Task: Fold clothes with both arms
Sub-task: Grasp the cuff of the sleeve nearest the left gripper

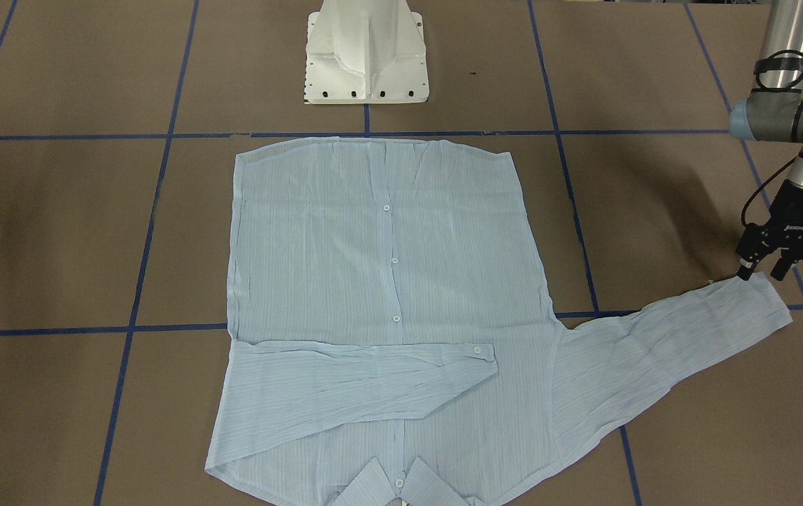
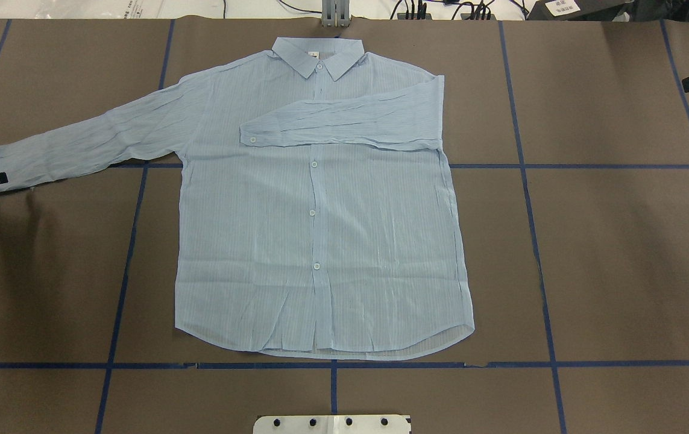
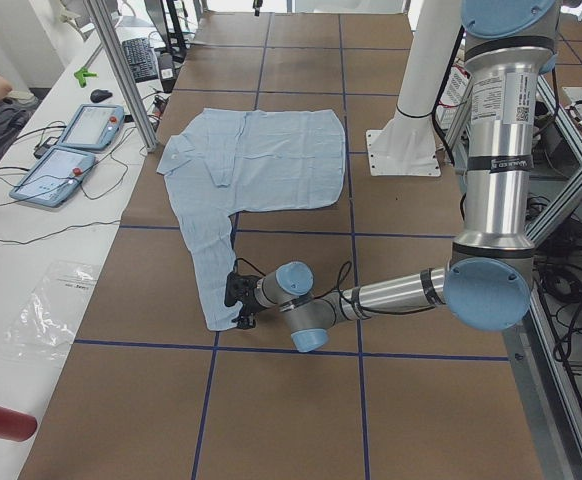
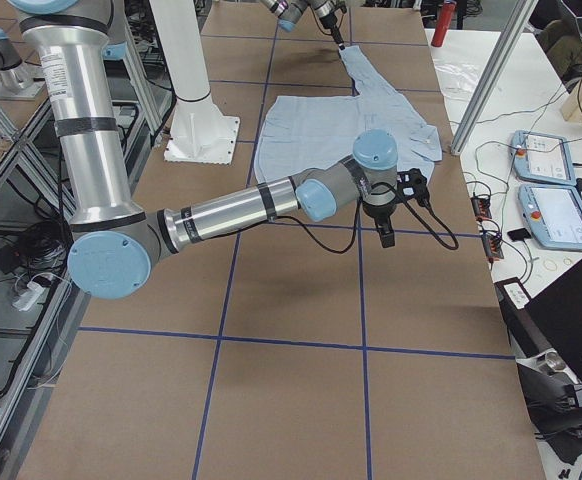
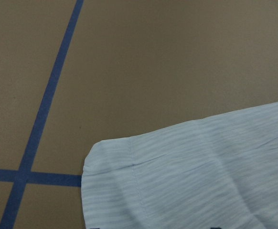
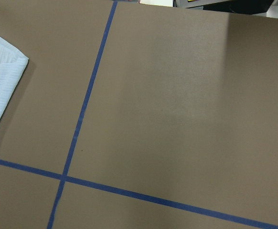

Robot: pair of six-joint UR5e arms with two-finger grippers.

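A brown table (image 2: 621,253) crossed by blue tape lines (image 2: 537,241) carries the pale-blue striped shirt (image 2: 320,229), spread flat near the middle with its buttoned front up. Its long axis runs straight away from the white pedestal base (image 1: 366,63), with the hem (image 2: 332,352) nearest the base and the collar (image 2: 320,57) pointing to the far edge. The sleeve on the robot's right (image 2: 350,120) lies folded across the chest, its buttoned end close to the placket. The other sleeve (image 2: 91,141) stretches out to the robot's left, slanting a little back toward the robot, and ends in a cuff (image 5: 129,191). The left arm (image 3: 391,292) stands upright at the shoulder, with its forearm low and nearly level over the table. The left gripper (image 1: 761,273) angles down at the cuff's edge with its fingers parted and nothing between them. The right arm (image 4: 221,210) reaches out over bare table on the shirt's other side. The right gripper (image 4: 389,225) hangs downward there, and its fingers are wide open
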